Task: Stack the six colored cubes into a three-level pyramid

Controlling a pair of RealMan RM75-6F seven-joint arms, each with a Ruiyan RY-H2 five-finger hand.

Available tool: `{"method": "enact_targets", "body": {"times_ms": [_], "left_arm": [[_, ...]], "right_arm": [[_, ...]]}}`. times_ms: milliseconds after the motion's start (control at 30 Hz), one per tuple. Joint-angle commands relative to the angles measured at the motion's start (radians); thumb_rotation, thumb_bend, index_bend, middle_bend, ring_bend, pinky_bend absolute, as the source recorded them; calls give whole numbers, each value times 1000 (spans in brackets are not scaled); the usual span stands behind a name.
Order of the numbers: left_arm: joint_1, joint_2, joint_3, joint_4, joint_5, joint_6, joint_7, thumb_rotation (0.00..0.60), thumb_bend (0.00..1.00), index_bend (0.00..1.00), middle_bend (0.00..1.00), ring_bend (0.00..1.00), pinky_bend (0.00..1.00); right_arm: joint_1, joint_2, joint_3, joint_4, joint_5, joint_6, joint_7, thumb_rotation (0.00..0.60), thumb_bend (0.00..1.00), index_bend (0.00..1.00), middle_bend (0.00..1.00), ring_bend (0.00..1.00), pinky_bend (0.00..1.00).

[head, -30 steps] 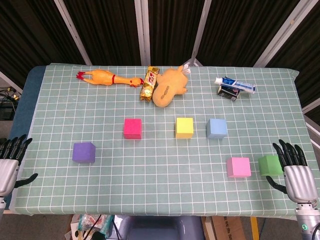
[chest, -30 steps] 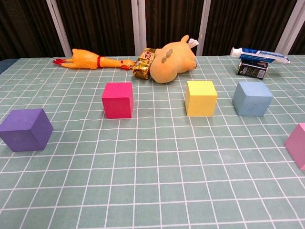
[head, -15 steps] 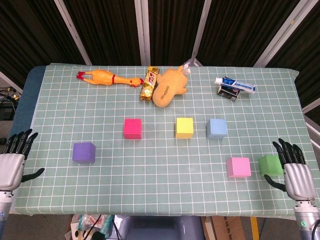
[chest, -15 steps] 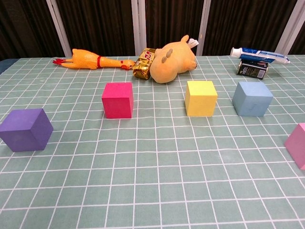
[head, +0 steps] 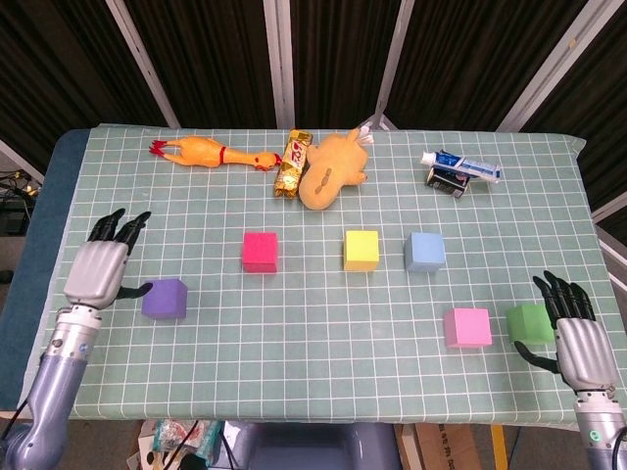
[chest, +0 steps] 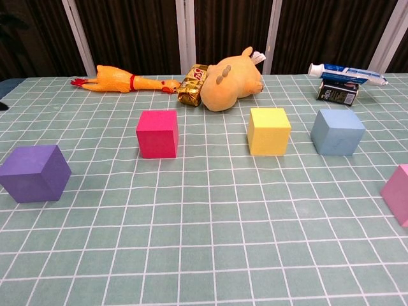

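Observation:
Six cubes lie apart on the green checked cloth. The purple cube (head: 165, 299) (chest: 35, 173) is at the left, with my left hand (head: 101, 268) open just left of it, thumb near its side. The magenta cube (head: 260, 252) (chest: 157, 133), yellow cube (head: 361, 250) (chest: 269, 131) and blue cube (head: 425, 252) (chest: 337, 132) form a row mid-table. The pink cube (head: 467, 327) (chest: 399, 192) and green cube (head: 529, 322) sit at the right. My right hand (head: 578, 338) is open, just right of the green cube.
Along the far edge lie a rubber chicken (head: 208, 153), a candy bar (head: 292, 163), a tan plush toy (head: 331, 171) and a toothpaste tube on a small box (head: 458, 168). The table edge (head: 294, 419) runs close to both hands.
My left hand has risen from the table's left front corner and moved in beside the purple cube. The right hand has barely shifted. No cube has moved.

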Motion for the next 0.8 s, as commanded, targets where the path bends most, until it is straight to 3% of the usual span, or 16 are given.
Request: {"method": "enact_targets", "body": {"times_ms": [33,300,600,800], "left_arm": [[-141,-67,-73,-24,-183,-45,157,600,104,1,206,1,94],[-340,-182,-114,47,-475,-33,329,600,151,9,228,16,95],[-503,-301,-141,187,-646,-27,410,600,156,9,249,17,98],[-570,-364,-132,281,-711,-34,420,600,156,9,252,17,99]], "right_arm": [[1,4,0,-5,6,-6,8,600,214,0,0,0,0],[4,13,1,-17,18,-23,28,600,214,0,0,0,0],[8,18,4,-26,36,-41,49,600,214,0,0,0,0],[11,19,7,-30,46,-52,56,600,214,0,0,0,0]]}}
